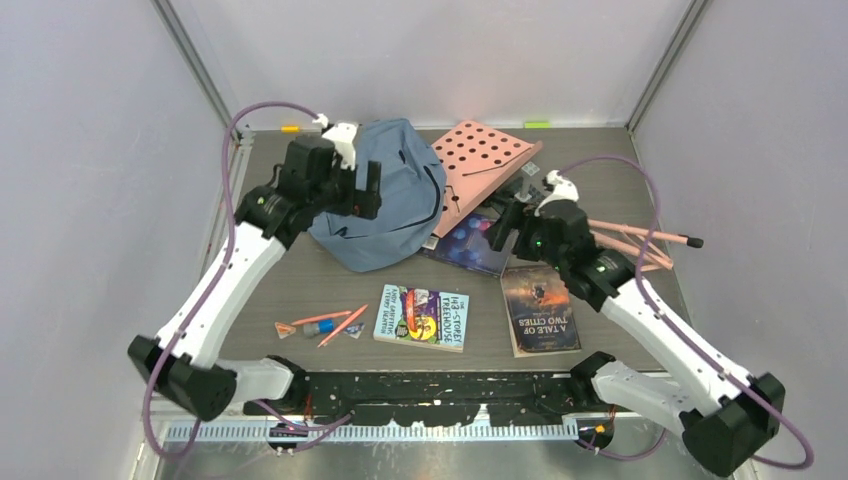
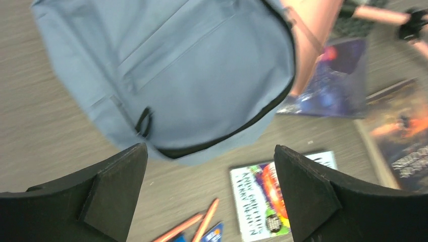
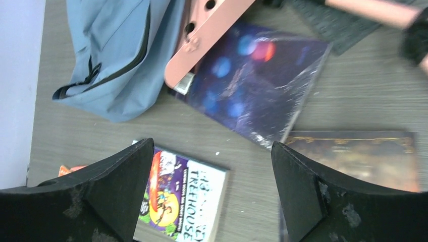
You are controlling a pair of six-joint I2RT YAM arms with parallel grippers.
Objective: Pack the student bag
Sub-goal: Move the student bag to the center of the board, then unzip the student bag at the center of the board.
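Observation:
The student bag (image 1: 385, 195) is a slumped dusty-blue backpack with black zipper edging at the back left of the table; it also shows in both wrist views (image 2: 176, 75) (image 3: 116, 55). My left gripper (image 1: 357, 190) hangs open over the bag's left side, holding nothing (image 2: 209, 151). My right gripper (image 1: 503, 226) is open and empty (image 3: 212, 148), above the table between the books to the bag's right. A colourful Treehouse book (image 1: 422, 317) lies flat in front of the bag.
A pink perforated board (image 1: 480, 165) leans on the bag's right side, over a dark starry book (image 1: 470, 243). "A Tale of Two Cities" (image 1: 540, 308) lies near right. Orange pencils and small items (image 1: 335, 322) sit front left; pink rods (image 1: 640, 238) lie far right.

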